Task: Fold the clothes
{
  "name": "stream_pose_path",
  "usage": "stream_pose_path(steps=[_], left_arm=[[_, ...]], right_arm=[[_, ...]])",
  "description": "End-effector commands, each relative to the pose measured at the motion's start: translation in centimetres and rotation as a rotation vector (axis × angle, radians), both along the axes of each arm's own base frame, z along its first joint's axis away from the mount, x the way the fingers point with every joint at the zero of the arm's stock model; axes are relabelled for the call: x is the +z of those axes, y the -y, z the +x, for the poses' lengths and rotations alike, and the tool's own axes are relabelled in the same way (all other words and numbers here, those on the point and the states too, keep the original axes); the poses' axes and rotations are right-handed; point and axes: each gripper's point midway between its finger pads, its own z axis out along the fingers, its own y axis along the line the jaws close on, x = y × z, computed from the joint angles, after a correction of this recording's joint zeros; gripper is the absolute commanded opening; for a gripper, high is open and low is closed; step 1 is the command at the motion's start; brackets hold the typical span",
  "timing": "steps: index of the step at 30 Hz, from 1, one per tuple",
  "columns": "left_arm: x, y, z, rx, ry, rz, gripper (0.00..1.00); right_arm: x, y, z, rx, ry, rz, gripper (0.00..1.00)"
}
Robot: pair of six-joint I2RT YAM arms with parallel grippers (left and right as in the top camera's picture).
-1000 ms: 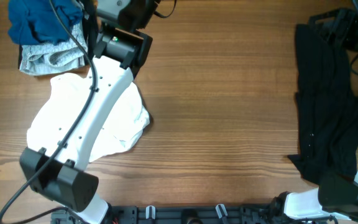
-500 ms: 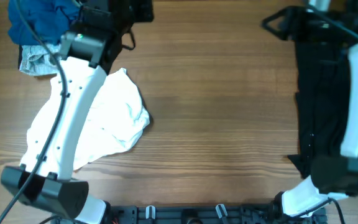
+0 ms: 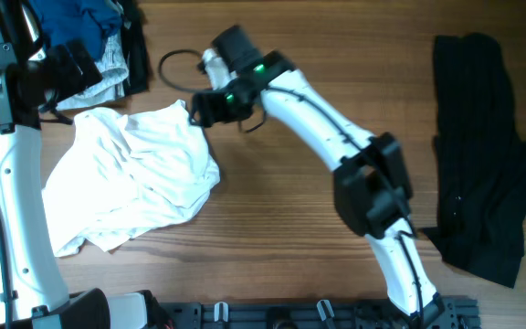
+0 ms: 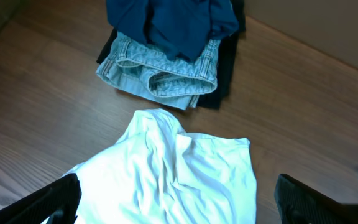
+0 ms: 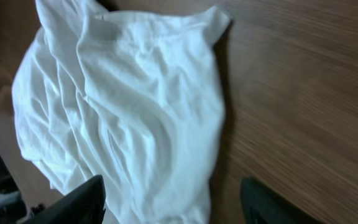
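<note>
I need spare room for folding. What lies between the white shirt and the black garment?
In the overhead view, only bare table, crossed by the right arm that reaches to the shirt; the black garment lies apart.

I'm watching my left arm [image 3: 21,238] coming in toward the white shirt [image 3: 131,178], its jaws opening wide, while I'm swinging the right arm [image 3: 313,114] across to the shirt's upper corner.

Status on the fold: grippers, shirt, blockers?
Left gripper open, empty. Right gripper open, over edge of white shirt. Shirt crumpled, unfolded. Stacked clothes close beside shirt; nothing on it.
</note>
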Motion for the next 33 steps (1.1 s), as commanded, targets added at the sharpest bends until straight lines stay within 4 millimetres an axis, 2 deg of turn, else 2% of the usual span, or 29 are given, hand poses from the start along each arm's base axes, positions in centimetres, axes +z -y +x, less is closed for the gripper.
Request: stream_pose_path(steps=[1,3,5,7,10,12,14,15,16,17,19,22,23,25,30,32,33], left_arm=[[0.0,-0.1,-0.3,0.014,0.001,-0.012,1.0],[0.0,-0.1,-0.4,0.013,0.0,-0.012,1.0],[0.0,-0.1,-0.4,0.013,-0.003,-0.013,1.0],[0.0,-0.1,-0.5,0.013,-0.005,-0.013,1.0],[-0.1,-0.1,-0.5,0.014,-0.007,-0.013,1.0],[-0.1,-0.1,-0.5,0.014,-0.006,-0.013,1.0],[-0.1,-0.1,-0.5,0.014,-0.006,-0.013,1.0],[-0.1,-0.1,-0.5,0.014,-0.006,-0.013,1.0],[-0.1,-0.1,-0.5,0.013,-0.006,-0.013,1.0],[-0.1,-0.1,-0.5,0.014,-0.006,-0.013,1.0],[-0.1,-0.1,-0.5,0.014,-0.006,-0.013,1.0],[-0.1,-0.1,-0.5,0.014,-0.006,-0.013,1.0],[-0.1,-0.1,-0.5,0.014,-0.006,-0.013,1.0],[-0.1,-0.1,-0.5,0.014,-0.006,-0.013,1.0],[-0.1,-0.1,-0.5,0.014,-0.006,-0.013,1.0],[-0.1,-0.1,-0.5,0.014,-0.006,-0.014,1.0],[-0.1,-0.1,-0.5,0.014,-0.006,-0.013,1.0]], right_arm=[[-3.9,-1.8,0.6,-0.143,0.049,-0.112,0.71],[-5.4,-2.9,1.8,-0.17,0.155,-0.147,0.7],[-7.2,-3.8,2.1,-0.175,0.189,-0.152,0.67],[-8.7,-3.1,3.0,-0.207,0.22,-0.2,0.67],[-8.5,-2.4,5.0,-0.267,0.303,-0.222,0.69],[-9.1,-2.2,5.2,-0.273,0.307,-0.234,0.69],[-9.7,-2.7,4.6,-0.25,0.274,-0.216,0.44],[-9.7,-3.2,4.1,-0.23,0.251,-0.193,0.22],[-9.7,-3.5,3.7,-0.211,0.232,-0.176,0.11],[-9.7,-4.0,3.0,-0.183,0.195,-0.151,0.04],[-9.6,-4.6,2.0,-0.148,0.148,-0.12,0.04],[-9.7,-4.7,1.5,-0.137,0.132,-0.12,0.04],[-9.1,-4.7,1.8,-0.14,0.136,-0.116,0.04],[-6.5,-3.9,3.0,-0.142,0.158,-0.112,0.04],[-0.1,0.0,5.5,-0.188,0.202,-0.091,0.04],[0.4,-0.1,5.4,-0.167,0.202,-0.068,0.04],[-0.1,-0.2,5.2,-0.157,0.191,-0.07,0.09]])
